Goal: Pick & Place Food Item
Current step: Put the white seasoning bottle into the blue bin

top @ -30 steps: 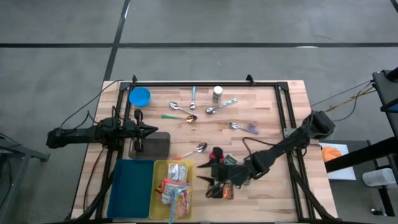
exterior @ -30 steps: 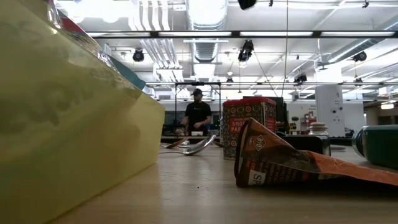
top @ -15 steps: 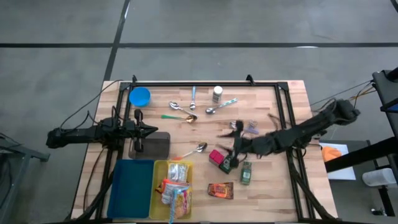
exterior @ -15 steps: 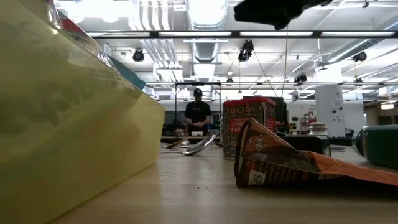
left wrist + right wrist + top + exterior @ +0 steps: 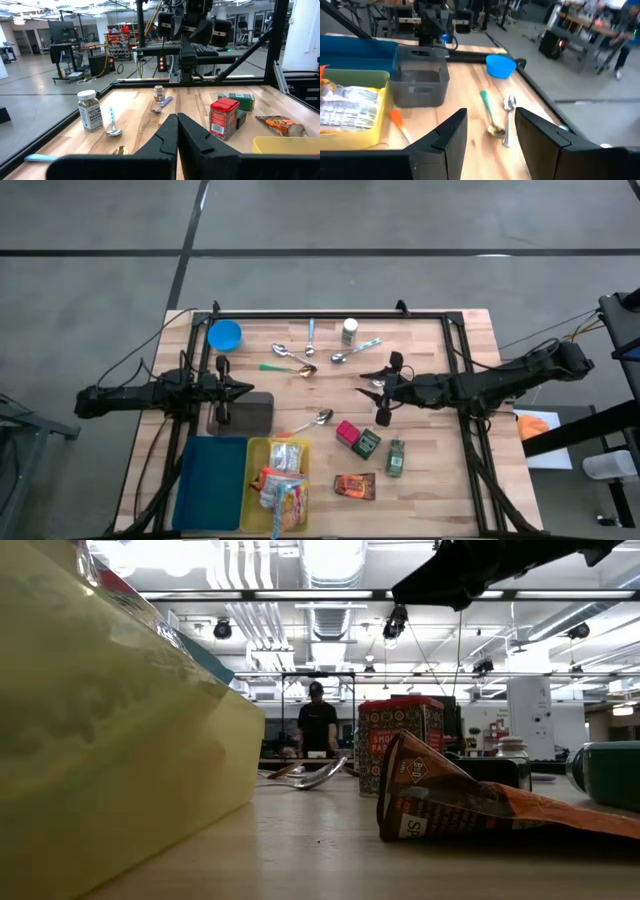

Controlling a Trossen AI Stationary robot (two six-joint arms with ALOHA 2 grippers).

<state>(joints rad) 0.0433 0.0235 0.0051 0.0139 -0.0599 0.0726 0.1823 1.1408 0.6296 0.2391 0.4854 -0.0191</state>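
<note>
Food items lie on the table's near right part: a red tin (image 5: 347, 431), a green box (image 5: 367, 444), a green can (image 5: 396, 458) and an orange packet (image 5: 355, 486), flat on the wood. My right gripper (image 5: 386, 389) hovers open above the table's middle right, beyond these items, with nothing between its fingers (image 5: 451, 134). A yellow bin (image 5: 283, 448) at the near edge holds several packets. My left gripper (image 5: 246, 389) waits shut at the left, above the grey bin (image 5: 252, 412).
A blue bin (image 5: 212, 485) stands left of the yellow one. Spoons (image 5: 325, 417), a green-handled spoon (image 5: 487, 107), a blue bowl (image 5: 225, 335) and a shaker (image 5: 349, 330) are scattered over the far half. A black frame (image 5: 330, 315) runs along the far edge and the two sides.
My right gripper has drawn back from over the orange packet and red tin, going toward the table's far and right edges, with its fingers as far apart as before and nothing in them. The food items lie where they were.
</note>
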